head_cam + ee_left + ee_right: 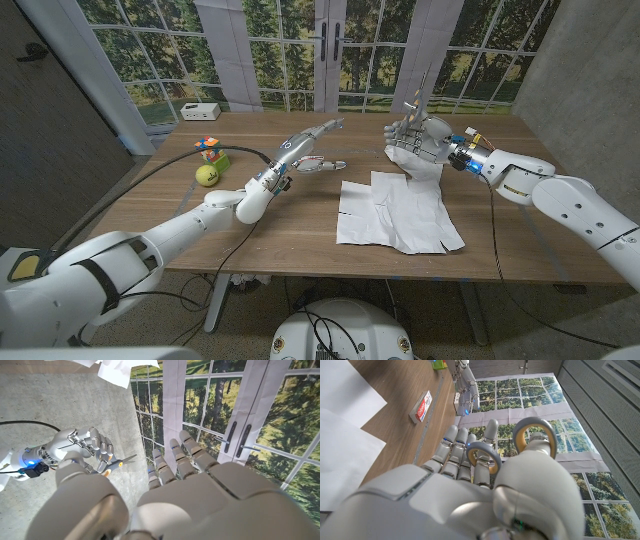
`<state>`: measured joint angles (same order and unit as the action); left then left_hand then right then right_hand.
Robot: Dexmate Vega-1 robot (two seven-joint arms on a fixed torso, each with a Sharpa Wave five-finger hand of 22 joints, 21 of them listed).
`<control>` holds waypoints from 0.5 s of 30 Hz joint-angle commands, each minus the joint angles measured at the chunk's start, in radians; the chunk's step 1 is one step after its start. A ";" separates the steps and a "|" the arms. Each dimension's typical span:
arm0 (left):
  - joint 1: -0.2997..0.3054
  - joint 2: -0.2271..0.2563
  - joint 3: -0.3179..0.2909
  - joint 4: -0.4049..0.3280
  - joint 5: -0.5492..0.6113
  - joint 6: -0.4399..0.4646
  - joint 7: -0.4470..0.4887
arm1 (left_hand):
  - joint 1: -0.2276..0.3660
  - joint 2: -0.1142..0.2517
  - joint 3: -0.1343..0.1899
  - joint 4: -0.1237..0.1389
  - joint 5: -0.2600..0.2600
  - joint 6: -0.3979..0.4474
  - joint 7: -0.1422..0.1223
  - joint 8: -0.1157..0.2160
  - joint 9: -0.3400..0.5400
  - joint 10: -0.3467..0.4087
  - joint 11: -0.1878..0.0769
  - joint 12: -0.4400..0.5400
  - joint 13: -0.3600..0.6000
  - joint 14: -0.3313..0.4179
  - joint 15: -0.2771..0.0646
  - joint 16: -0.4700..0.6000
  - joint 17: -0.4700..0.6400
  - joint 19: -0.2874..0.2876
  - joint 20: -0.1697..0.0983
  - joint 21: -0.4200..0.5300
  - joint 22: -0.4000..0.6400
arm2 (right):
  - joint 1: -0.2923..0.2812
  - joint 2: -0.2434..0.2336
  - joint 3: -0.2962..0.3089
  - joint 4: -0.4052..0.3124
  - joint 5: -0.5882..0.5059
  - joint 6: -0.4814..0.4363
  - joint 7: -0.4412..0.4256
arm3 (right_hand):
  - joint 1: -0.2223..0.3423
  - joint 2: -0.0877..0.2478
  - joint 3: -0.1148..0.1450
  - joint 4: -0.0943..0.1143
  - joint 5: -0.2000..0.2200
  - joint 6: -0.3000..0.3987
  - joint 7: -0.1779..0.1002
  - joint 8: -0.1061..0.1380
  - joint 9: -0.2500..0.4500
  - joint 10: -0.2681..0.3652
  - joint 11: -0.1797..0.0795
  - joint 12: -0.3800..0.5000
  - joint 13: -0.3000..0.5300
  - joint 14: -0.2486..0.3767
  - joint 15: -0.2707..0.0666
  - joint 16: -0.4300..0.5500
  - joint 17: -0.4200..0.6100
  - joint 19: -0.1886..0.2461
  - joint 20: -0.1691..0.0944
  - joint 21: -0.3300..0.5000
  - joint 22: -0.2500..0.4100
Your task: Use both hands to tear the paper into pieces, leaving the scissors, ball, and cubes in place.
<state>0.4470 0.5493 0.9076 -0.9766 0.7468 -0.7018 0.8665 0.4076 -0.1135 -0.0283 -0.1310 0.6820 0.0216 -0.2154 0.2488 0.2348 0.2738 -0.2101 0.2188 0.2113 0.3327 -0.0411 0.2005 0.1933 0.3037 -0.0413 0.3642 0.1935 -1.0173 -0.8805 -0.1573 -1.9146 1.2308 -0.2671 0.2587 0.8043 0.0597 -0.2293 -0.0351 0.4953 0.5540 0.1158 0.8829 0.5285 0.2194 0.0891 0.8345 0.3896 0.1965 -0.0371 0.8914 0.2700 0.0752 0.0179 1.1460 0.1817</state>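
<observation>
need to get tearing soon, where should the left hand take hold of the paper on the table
Best the paper's left edge, approached from the left hand's own side. That edge lies nearest the open left hand and free of the cubes and ball. The sheets lie flat, so a pinch at the edge, perhaps the near-left corner, seems likeliest to lift them. The right hand holds the scissors.

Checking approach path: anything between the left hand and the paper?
A Colgate box lies on the table between them. The left hand is raised and open above the wood, paper lying just to its right. But the right hand holds the scissors aloft.
</observation>
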 commanded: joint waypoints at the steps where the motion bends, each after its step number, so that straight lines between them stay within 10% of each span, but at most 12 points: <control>1: -0.047 0.005 0.050 0.028 0.059 -0.030 0.036 | 0.008 -0.001 0.001 -0.002 0.011 0.018 -0.003 0.014 0.005 0.015 -0.002 0.006 0.002 0.015 -0.176 0.005 0.003 0.008 -0.034 -0.004 0.001 | -0.002 0.002 0.003 -0.001 -0.001 0.000 -0.005 | 0.002 0.011 -0.005 -0.007 0.000 0.002 0.004 -0.003 0.000 0.007 -0.002 0.000 0.001 0.007 -0.021 0.000 0.001 0.006 0.003 -0.004 0.001; 15: -0.078 -0.011 0.096 0.066 0.064 -0.125 0.011 | -0.065 -0.033 -0.084 0.037 0.012 0.057 -0.003 0.032 0.018 0.049 -0.001 0.008 0.006 0.035 -0.177 0.006 0.005 0.020 -0.040 -0.017 0.006 | -0.004 0.002 0.004 -0.004 0.000 0.001 -0.005 | 0.000 0.012 -0.007 -0.007 -0.001 -0.002 0.004 -0.004 0.002 0.007 0.000 -0.002 0.000 0.009 -0.021 0.000 -0.002 0.008 0.002 -0.007 0.001</control>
<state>0.3966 0.5483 0.9662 -0.9355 0.7906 -0.7650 0.8869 0.3645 -0.1402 -0.0932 -0.0965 0.6966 0.1008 -0.2165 0.2907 0.2489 0.3119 -0.2124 0.2189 0.2118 0.3542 -0.0411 0.2004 0.1932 0.3144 -0.0412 0.3511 0.1980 -1.0206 -0.8795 -0.1545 -1.9163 1.2308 -0.2665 0.2548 0.8083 0.0637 -0.2319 -0.0377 0.4953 0.5540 0.1158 0.8829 0.5285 0.2193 0.0890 0.8343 0.3897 0.1965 -0.0371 0.8914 0.2692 0.0751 0.0179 1.1384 0.1817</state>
